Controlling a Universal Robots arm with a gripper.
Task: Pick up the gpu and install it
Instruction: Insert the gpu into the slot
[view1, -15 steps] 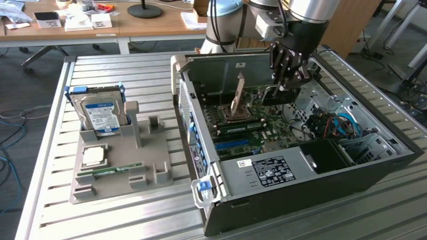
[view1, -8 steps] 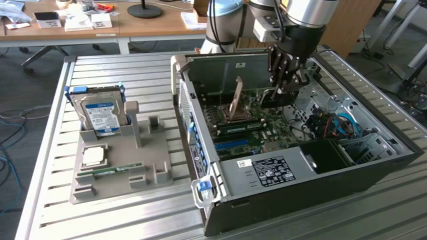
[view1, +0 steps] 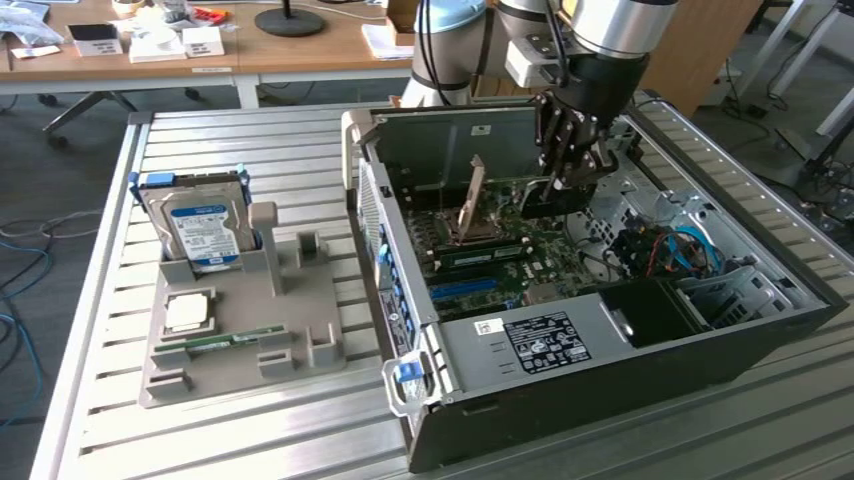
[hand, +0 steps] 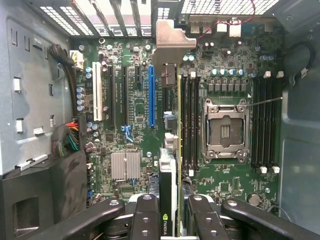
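Black fingers (hand: 145, 215) of my end effector (hand: 170, 220) clamp the gpu (hand: 167, 175) edge-on.
I see the card held upright above the motherboard (hand: 135, 125), just beside its blue slot (hand: 151, 95), inside the open computer case (view1: 641, 360) lying on the bench (view1: 240, 140).

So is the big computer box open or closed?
Open. The computer case lies with its side off, so the green motherboard inside shows, and the gripper reaches in holding the gpu.
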